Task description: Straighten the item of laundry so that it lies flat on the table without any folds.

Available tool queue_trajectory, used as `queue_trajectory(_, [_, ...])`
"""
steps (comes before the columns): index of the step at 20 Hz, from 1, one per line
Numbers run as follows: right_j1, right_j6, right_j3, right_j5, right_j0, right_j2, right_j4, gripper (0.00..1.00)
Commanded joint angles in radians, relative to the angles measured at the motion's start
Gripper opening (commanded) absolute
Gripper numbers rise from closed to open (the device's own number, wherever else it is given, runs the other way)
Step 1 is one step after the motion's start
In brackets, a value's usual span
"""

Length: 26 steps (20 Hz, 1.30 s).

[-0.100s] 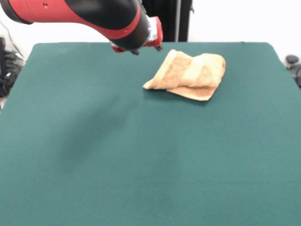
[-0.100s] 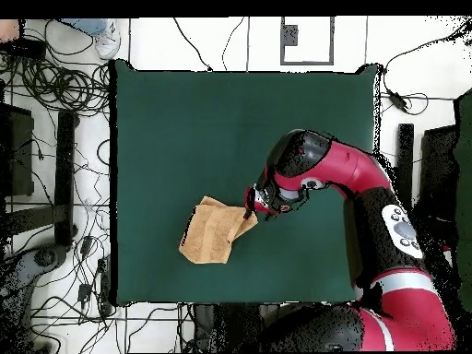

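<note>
One towel on the green table, and from the front it sits toward the far edge, right of centre, bunched and doubled over itself. A paler band runs diagonally across its top layer, and a lower flap pokes out along its near edge. It is plainly not flat: folds and ridges all over it. The red and black arm sweeps in from the upper left, and the gripper hangs at its end, just left of the towel's far corner. The tips look small and dark here, and whether they are apart or together I cannot tell from this side.

Overhead now: the towel lies near the table's bottom edge, left of centre, a crumpled rough square with one corner lifted toward the arm. The gripper is right at that upper right corner, but well above the cloth. The wrist housing hides the tips, so the fingers' state stays unreadable. The rest of the table is bare green cloth. Cables sprawl over the floor to the left.
</note>
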State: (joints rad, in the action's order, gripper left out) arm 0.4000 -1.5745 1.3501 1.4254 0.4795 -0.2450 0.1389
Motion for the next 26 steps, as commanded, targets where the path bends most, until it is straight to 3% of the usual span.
queue_trajectory(1, [-0.051, -0.049, 0.135, -0.031, -0.008, -0.068, -0.065, 1.0])
queue_trajectory(15, [-0.086, 0.004, 0.211, -0.085, 0.035, -0.109, -0.154, 1.0])
queue_trajectory(19, [-0.068, 0.025, 0.24, -0.246, 0.044, -0.119, -0.133, 1.0])
queue_trajectory(22, [-0.067, 0.023, 0.241, -0.27, 0.046, -0.121, -0.125, 1.0])
queue_trajectory(26, [-0.017, -0.019, 0.292, -0.404, 0.037, -0.11, -0.109, 1.0])
